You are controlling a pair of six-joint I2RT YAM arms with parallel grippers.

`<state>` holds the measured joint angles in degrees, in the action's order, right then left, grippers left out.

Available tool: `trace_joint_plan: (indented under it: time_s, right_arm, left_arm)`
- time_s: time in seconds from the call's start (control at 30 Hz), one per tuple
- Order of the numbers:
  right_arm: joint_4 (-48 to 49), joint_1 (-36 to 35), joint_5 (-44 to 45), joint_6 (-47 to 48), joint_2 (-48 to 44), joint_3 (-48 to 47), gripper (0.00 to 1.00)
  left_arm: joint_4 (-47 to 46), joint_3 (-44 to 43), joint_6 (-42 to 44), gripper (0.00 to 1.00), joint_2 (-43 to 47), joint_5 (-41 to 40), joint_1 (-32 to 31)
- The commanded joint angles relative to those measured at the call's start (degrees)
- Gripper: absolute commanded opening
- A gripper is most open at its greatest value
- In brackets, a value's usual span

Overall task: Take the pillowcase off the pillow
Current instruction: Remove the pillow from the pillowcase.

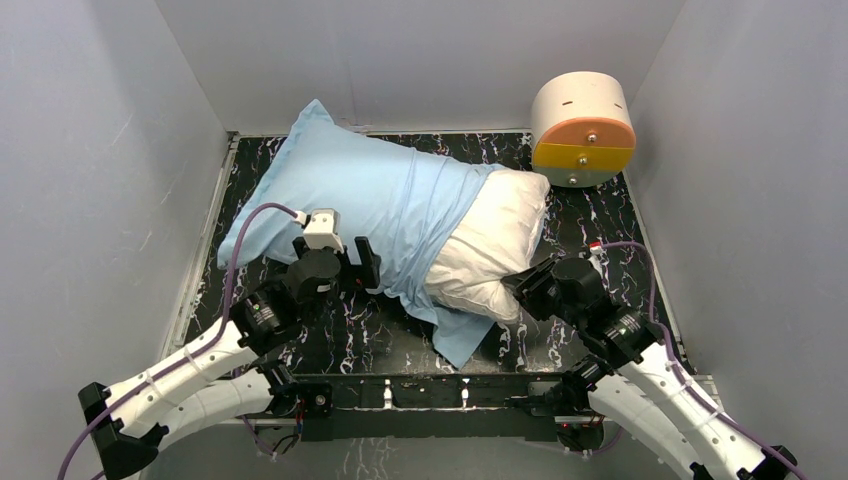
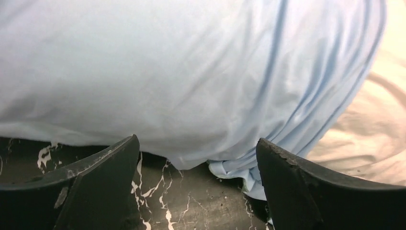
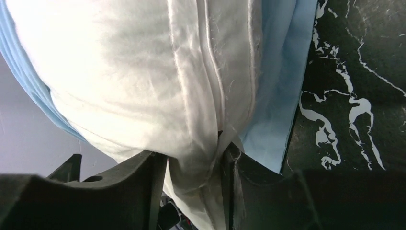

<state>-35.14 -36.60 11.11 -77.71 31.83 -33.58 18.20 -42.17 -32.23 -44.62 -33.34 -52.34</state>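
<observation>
At centre-left of the top view, the left gripper (image 2: 197,146) stands spread and empty just before the light blue pillowcase (image 1: 370,200), which covers the left part of the white pillow (image 1: 495,240) lying mid-frame, whose bare lower-right edge the right gripper (image 3: 194,160) pinches.

We see even, soft light from overhead in the top view, sharp throughout, with a dim shadow under the pillow (image 1: 495,240) toward 6 o'clock. In the left wrist view the pillowcase (image 2: 167,72) looks washed out and soft — the white at 3 o'clock glows overexposed. In the right wrist view the fingers (image 3: 119,191) are near-black, blurred silhouettes at 6 o'clock — the table (image 3: 344,96) veins look crisp.
</observation>
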Motion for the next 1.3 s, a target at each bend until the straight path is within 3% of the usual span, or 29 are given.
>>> trace_joint_plan:
  time_s: [0.0, 0.13, 0.4, 0.5, 0.6, 0.8, 0.93, 1.0, 1.1, 1.17, 1.27]
  right_arm:
    - [-2.02, 0.32, 7.06, 2.42, -1.07, -5.11, 0.56]
    - [-3.38, 0.39, 8.44, 3.79, -1.03, -6.89, 0.67]
    - [-10.04, 0.32, 16.54, 9.60, -0.32, -15.15, 0.79]
    - [-9.76, 0.39, 20.21, 14.72, 0.35, -19.44, 0.84]
    - [-3.40, 0.35, 17.21, 25.42, 2.58, -22.66, 0.89]
    - [2.98, 0.33, 6.21, 39.95, 20.26, -32.93, 0.92]
    - [0.59, 0.54, 8.94, 40.97, 34.43, -37.76, 0.92]
    - [1.92, 0.65, 8.42, 40.39, 39.01, -35.97, 0.91]
    - [6.90, 0.49, -2.52, 41.87, 42.46, -27.34, 0.67]
    - [11.47, 0.43, -9.54, 38.91, 41.59, -15.41, 0.60]
    - [24.30, 0.39, -19.92, 32.29, 36.26, 3.45, 0.59]
  left_arm:
    - [0.98, -6.05, 6.80, 0.93, -2.27, 2.53, 0.11]
    - [2.89, -10.84, 9.54, 0.96, -7.50, 5.71, 0.13]
    - [2.91, -15.95, 12.53, 0.98, -11.89, 11.14, 0.11]
    - [3.94, -17.26, 13.24, 0.98, -12.79, 10.90, 0.10]
    - [4.72, -17.90, 13.42, 0.98, -13.34, 10.51, 0.09]
    - [4.94, -18.54, 12.82, 0.98, -13.30, 10.63, 0.12]
    - [7.27, -20.22, 12.72, 0.98, -12.82, 10.17, 0.12]
    - [8.74, -20.75, 12.51, 0.98, -11.85, 9.04, 0.07]
    - [10.60, -21.00, 12.26, 0.98, -9.69, 7.07, 0.08]
    - [11.30, -21.58, 12.59, 0.98, -8.59, 6.43, 0.06]
    - [9.28, -22.95, 15.38, 0.98, -9.55, 6.94, 0.11]
